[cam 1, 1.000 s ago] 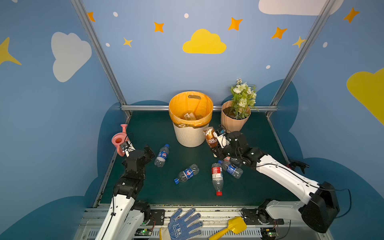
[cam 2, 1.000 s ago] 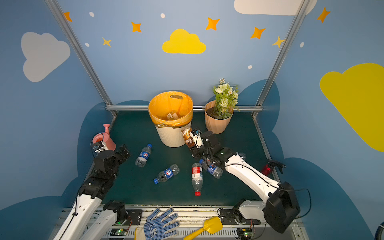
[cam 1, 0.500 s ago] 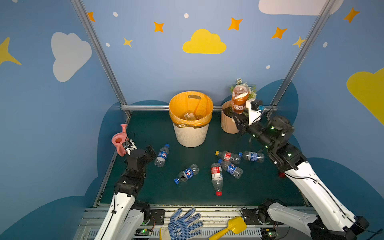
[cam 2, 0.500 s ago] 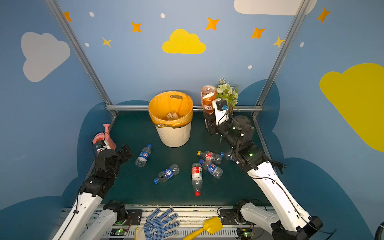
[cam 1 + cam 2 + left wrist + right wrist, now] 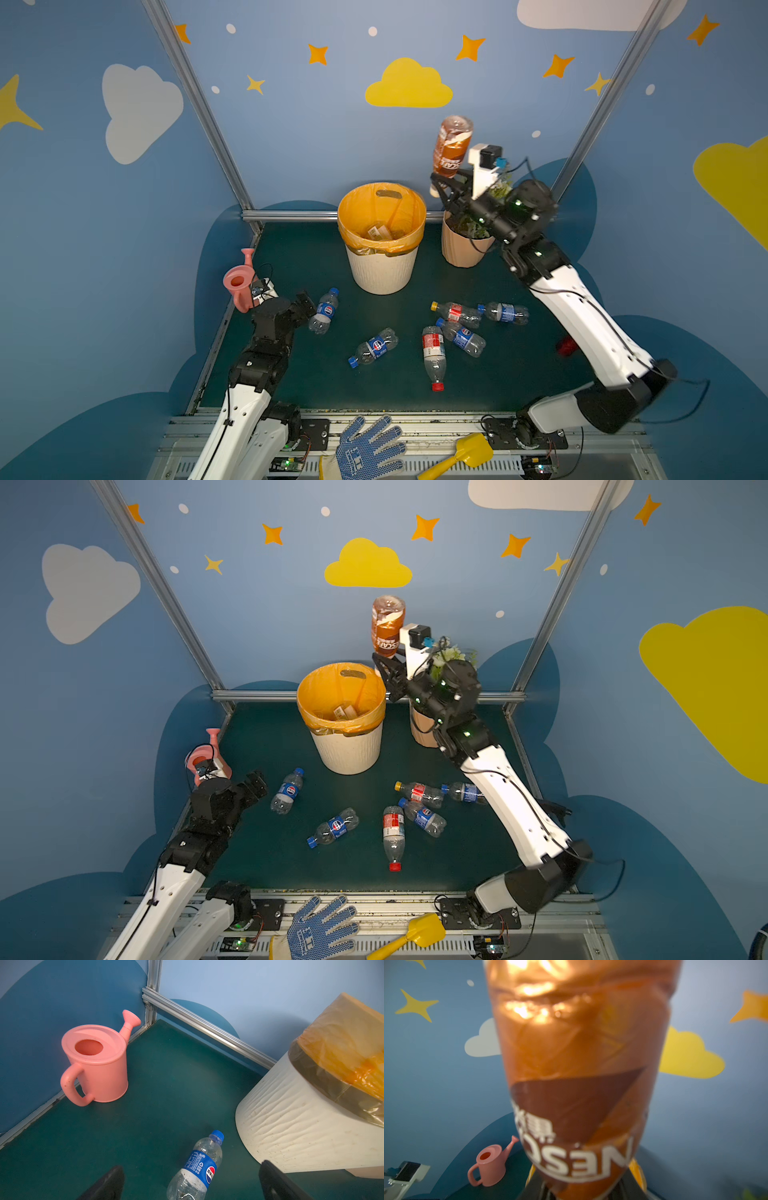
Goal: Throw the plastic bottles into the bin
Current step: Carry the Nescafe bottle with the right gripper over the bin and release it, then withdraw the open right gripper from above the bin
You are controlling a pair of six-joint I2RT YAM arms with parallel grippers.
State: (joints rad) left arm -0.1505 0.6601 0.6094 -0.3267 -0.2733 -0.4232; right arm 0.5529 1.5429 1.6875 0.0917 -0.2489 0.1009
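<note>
My right gripper (image 5: 442, 188) (image 5: 384, 669) is shut on the neck end of a brown-label plastic bottle (image 5: 451, 145) (image 5: 387, 625) (image 5: 577, 1076). It holds the bottle upside down, high up, just right of the bin's rim. The bin (image 5: 381, 270) (image 5: 347, 752) (image 5: 291, 1126) is cream with an orange bag and has litter inside. My left gripper (image 5: 307, 305) (image 5: 257, 783) (image 5: 191, 1165) stands open low over the mat. A blue-capped bottle (image 5: 326, 309) (image 5: 202, 1164) lies below and just ahead of its fingers, untouched. Several more bottles (image 5: 433, 351) (image 5: 334, 827) lie on the mat in front of the bin.
A pink watering can (image 5: 239, 282) (image 5: 97, 1064) (image 5: 490, 1164) stands at the left wall behind my left arm. A peach flowerpot (image 5: 459, 249) sits under my right wrist. A blue glove (image 5: 368, 446) and a yellow scoop (image 5: 465, 455) lie on the front rail.
My right arm has lifted the brown-label bottle from the mat beside the bin to high above the flowerpot, then shifted it slightly towards the bin. My left gripper has edged towards the blue-capped bottle.
</note>
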